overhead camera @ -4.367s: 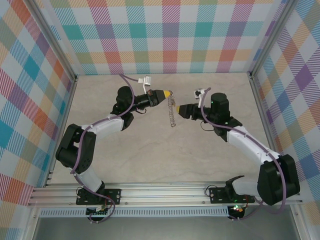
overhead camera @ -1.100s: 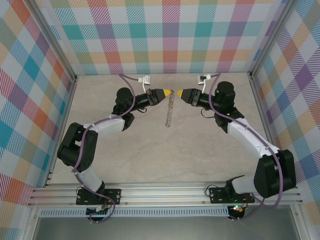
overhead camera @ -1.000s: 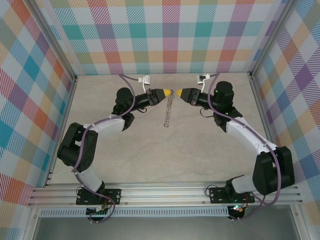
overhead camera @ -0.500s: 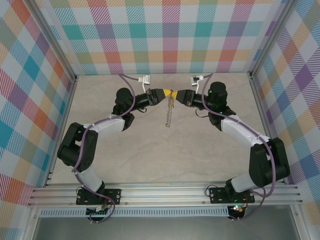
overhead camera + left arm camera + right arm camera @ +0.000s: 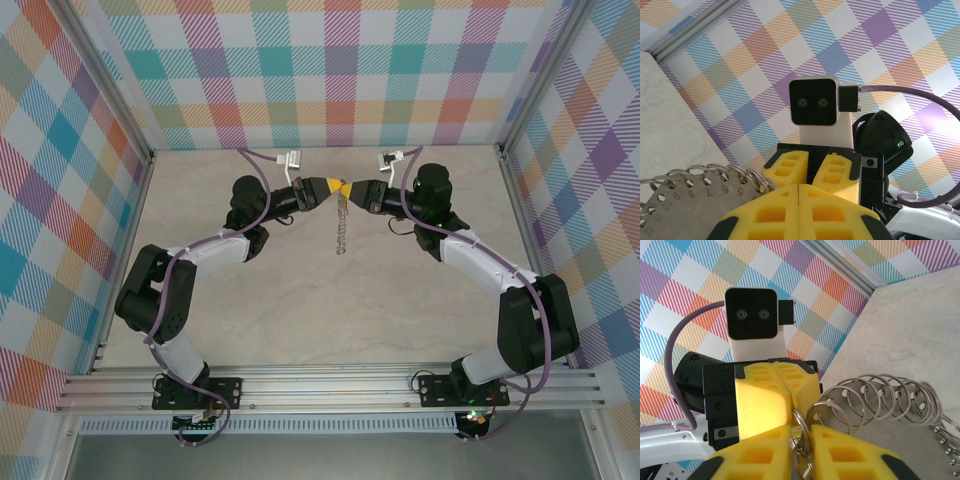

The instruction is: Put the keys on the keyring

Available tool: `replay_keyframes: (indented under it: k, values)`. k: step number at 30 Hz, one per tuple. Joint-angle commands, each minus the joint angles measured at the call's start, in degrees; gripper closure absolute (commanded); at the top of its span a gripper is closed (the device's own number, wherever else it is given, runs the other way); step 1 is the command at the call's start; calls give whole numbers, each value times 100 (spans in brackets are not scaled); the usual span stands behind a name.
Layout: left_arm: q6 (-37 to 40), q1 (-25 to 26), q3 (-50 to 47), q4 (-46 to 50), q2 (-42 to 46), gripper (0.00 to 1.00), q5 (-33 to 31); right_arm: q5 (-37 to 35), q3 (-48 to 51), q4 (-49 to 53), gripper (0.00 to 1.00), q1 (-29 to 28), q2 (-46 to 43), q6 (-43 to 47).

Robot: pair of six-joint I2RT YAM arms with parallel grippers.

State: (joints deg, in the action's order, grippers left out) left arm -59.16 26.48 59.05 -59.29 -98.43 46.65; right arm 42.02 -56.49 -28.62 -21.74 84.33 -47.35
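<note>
The right gripper [image 5: 356, 190] has swung in tip to tip with the left gripper [image 5: 335, 187], its jaws narrowed on what looks like the top ring of the keyring [image 5: 342, 225]. Just beyond, the left gripper clenches that same end, and the keyring trails crosswise from both tips.

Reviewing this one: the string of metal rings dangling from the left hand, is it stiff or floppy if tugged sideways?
Probably mostly stiff: the keyring's rings are threaded along a rigid metal plate, so a tug would likely move it whole, with only the rings loose. Its links look like smooth, loose metal rings, so it may slip or shift in a pinch.
</note>
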Motion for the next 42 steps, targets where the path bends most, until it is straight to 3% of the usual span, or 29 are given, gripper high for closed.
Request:
replay_keyframes:
  k: [1,3,6,9,11,14,16,19,26,36,42]
  values:
    - [-26,57,46,-409,9,100,68,75,-132,-158,90,-70,-91,102]
    - [-20,59,46,-383,4,100,72,94,-143,-78,100,-68,-87,129]
    - [91,29,70,-124,36,99,17,157,-160,103,100,-7,-100,238]
    - [371,-58,19,379,191,62,-116,389,-294,519,100,154,-84,510]
    - [576,-145,-81,614,356,44,-202,655,-437,913,100,280,-69,830]
    - [988,-254,-191,1050,593,30,-292,1163,-803,1760,100,371,53,1459]
    - [1407,-265,-158,1570,754,28,-317,1442,-1068,2383,100,382,184,1936]
    - [1928,-269,-130,2218,914,30,-381,1852,-1521,3315,100,389,506,2666]
    - [2140,-289,-84,2394,913,63,-204,2313,-2087,4209,100,406,1142,3404]
    - [2063,-273,67,2392,671,75,25,2381,-2158,4313,100,403,1371,3506]
    - [2024,-216,216,2440,499,75,194,2381,-2164,4164,100,400,1410,3380]
